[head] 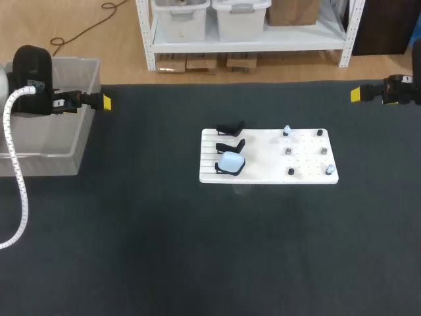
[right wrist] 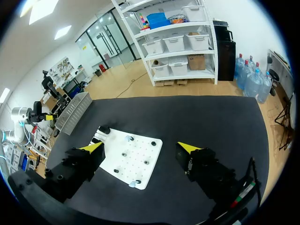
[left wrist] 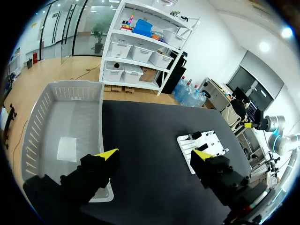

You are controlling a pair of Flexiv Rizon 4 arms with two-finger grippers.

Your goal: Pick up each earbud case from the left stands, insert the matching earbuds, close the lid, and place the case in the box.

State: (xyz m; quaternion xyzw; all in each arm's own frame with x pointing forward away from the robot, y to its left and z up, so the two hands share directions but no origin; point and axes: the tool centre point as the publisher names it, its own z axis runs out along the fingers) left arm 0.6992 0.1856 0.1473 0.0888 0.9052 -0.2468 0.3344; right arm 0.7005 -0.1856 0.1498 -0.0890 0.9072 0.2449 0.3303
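Note:
A white board (head: pixel 268 158) lies mid-table. Along its left side stand three black stands; the two farther ones (head: pixel 231 127) are bare, and the nearest holds a light-blue earbud case (head: pixel 231 161). Light-blue earbuds sit on pegs at the board's far middle (head: pixel 287 131) and near right corner (head: pixel 330 170). My left gripper (head: pixel 104 102) hovers open by the bin's far right corner, with nothing in it (left wrist: pixel 155 154). My right gripper (head: pixel 356 94) hangs open at the table's far right, well away from the board (right wrist: pixel 131 161), with nothing between its fingers (right wrist: pixel 141 147).
A clear plastic bin (head: pixel 84 141) stands at the table's left edge, and its inside looks bare in the left wrist view (left wrist: pixel 100 117). Several dark pegs (head: pixel 291 172) dot the board's right half. Dark tabletop (head: pixel 197 250) surrounds the board.

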